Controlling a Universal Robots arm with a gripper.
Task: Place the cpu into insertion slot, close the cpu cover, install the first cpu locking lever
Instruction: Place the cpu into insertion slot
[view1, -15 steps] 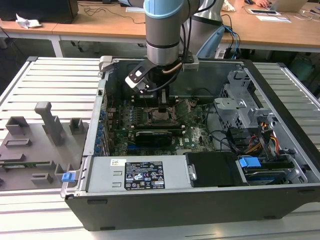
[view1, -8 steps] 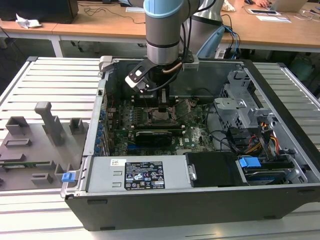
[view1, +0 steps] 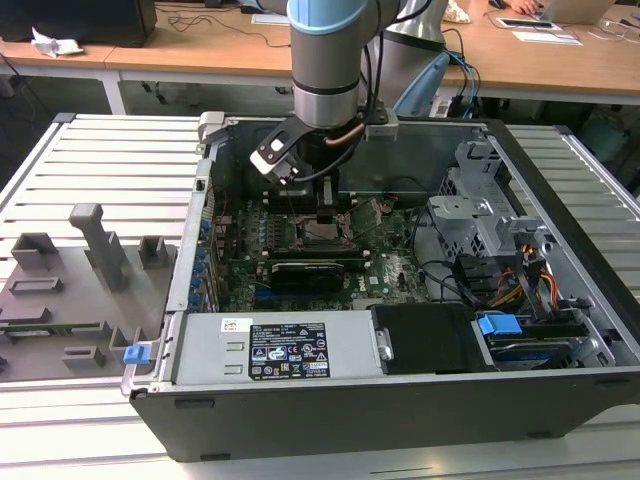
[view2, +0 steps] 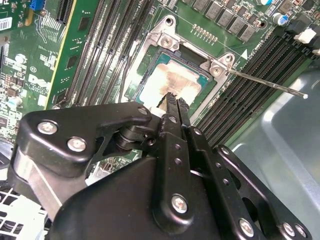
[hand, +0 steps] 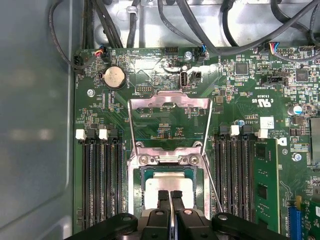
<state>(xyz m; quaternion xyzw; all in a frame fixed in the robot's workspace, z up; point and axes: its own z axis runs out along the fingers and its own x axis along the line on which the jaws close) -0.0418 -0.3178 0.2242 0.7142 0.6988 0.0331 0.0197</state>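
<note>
- The gripper (hand: 169, 195), fingers pressed together and empty, hangs directly over the cpu (hand: 167, 181), which lies flat in the insertion slot (hand: 141, 176).
- The cpu cover (hand: 167, 99) lies swung open, beyond the slot's hinge side.

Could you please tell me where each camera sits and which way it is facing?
Exterior view: raised outside the computer case, looking down into it; shows the arm and hand over the motherboard.
First wrist view: on the wrist, looking down past the hand at the cpu and the open cpu cover.
Second wrist view: on the wrist, looking obliquely over the hand's back at the same cpu.
Shared: both wrist views show the hand's tips at the cpu.
</note>
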